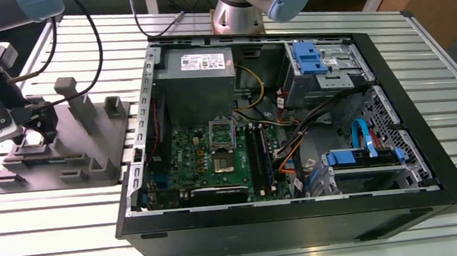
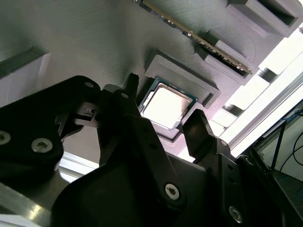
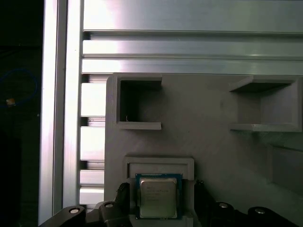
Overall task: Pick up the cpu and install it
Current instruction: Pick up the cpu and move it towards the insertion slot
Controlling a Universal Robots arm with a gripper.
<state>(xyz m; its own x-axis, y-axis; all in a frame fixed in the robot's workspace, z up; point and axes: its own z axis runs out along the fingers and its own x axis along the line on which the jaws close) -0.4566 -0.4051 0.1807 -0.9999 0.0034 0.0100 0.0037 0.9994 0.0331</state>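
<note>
I am seeing the cpu (image 3: 157, 197) in the first wrist view gleaming with a smooth, silvery metal top. In the second wrist view, the grey holder (image 2: 94, 38) is looking like matt plastic, finely ribbed, and the gripper (image 2: 164, 100) is showing matt black parts with shiny metal screws. In the lower left of the exterior view, the table (image 1: 48, 228) is shining as bare ribbed aluminium.

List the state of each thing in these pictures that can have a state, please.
cpu: lies flat in a recess of the grey holder, metal top up, not gripped.
tool: open, one finger on each side of the cpu.
computer case: lies on its side, side panel off, inside exposed.
socket frame: appears swung open on the board; hard to be sure.
</note>
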